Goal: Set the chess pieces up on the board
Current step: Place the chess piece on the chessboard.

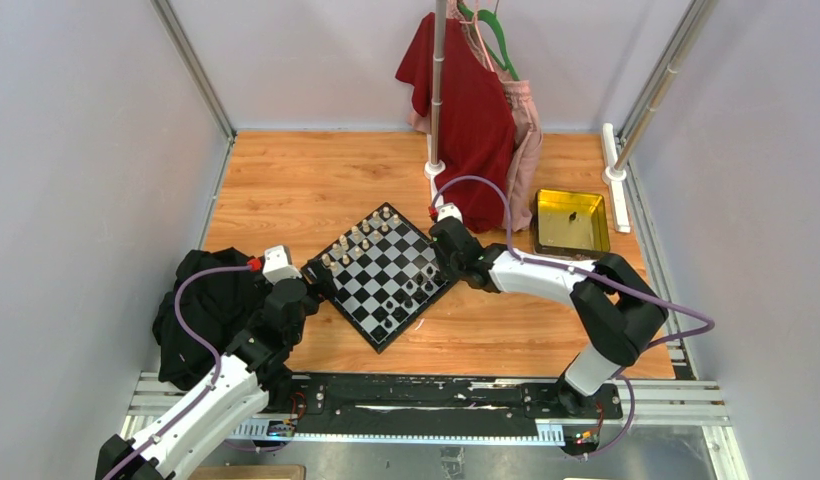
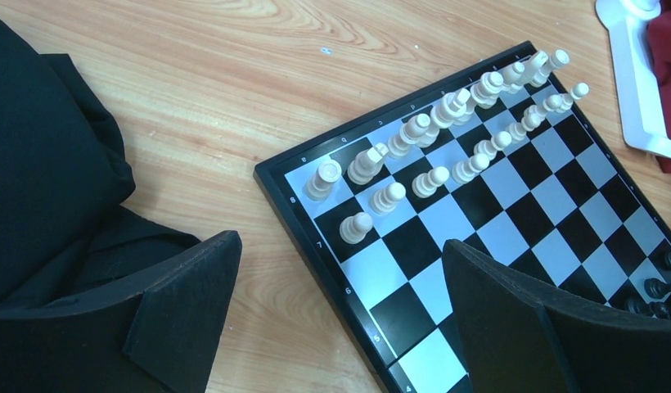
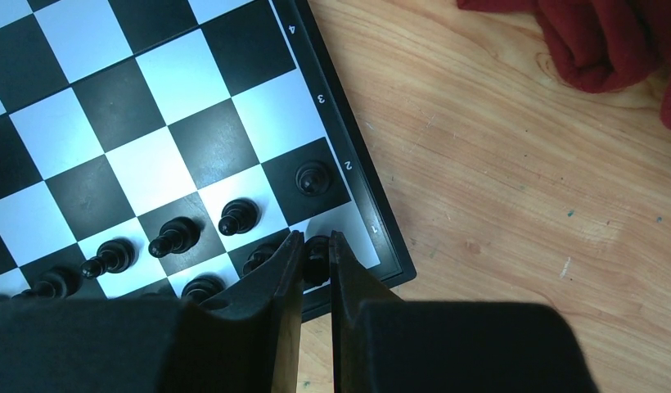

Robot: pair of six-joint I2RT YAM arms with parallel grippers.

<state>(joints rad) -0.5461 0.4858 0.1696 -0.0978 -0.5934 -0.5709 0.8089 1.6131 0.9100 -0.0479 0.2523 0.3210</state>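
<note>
The board (image 1: 384, 300) lies turned like a diamond. Cream chess pieces (image 2: 447, 123) stand in two rows along its far-left edge. Black chess pieces (image 3: 173, 236) stand along its near-right edge. My right gripper (image 3: 316, 254) is shut on a black piece (image 3: 317, 260) over the corner square by the rim mark 1; in the top view it (image 1: 444, 268) is at the board's right corner. My left gripper (image 2: 340, 246) is open and empty, low over the board's left rim (image 2: 349, 270), near the end cream pawn (image 2: 355, 226); the top view shows it (image 1: 321, 282) at the left corner.
A black cloth (image 1: 201, 310) lies left of the board, beside my left fingers (image 2: 193, 303). A red garment (image 1: 466, 110) hangs on a pole stand (image 1: 438, 90) behind the board. A yellow tray (image 1: 571, 222) sits at the back right. Grey walls enclose the table.
</note>
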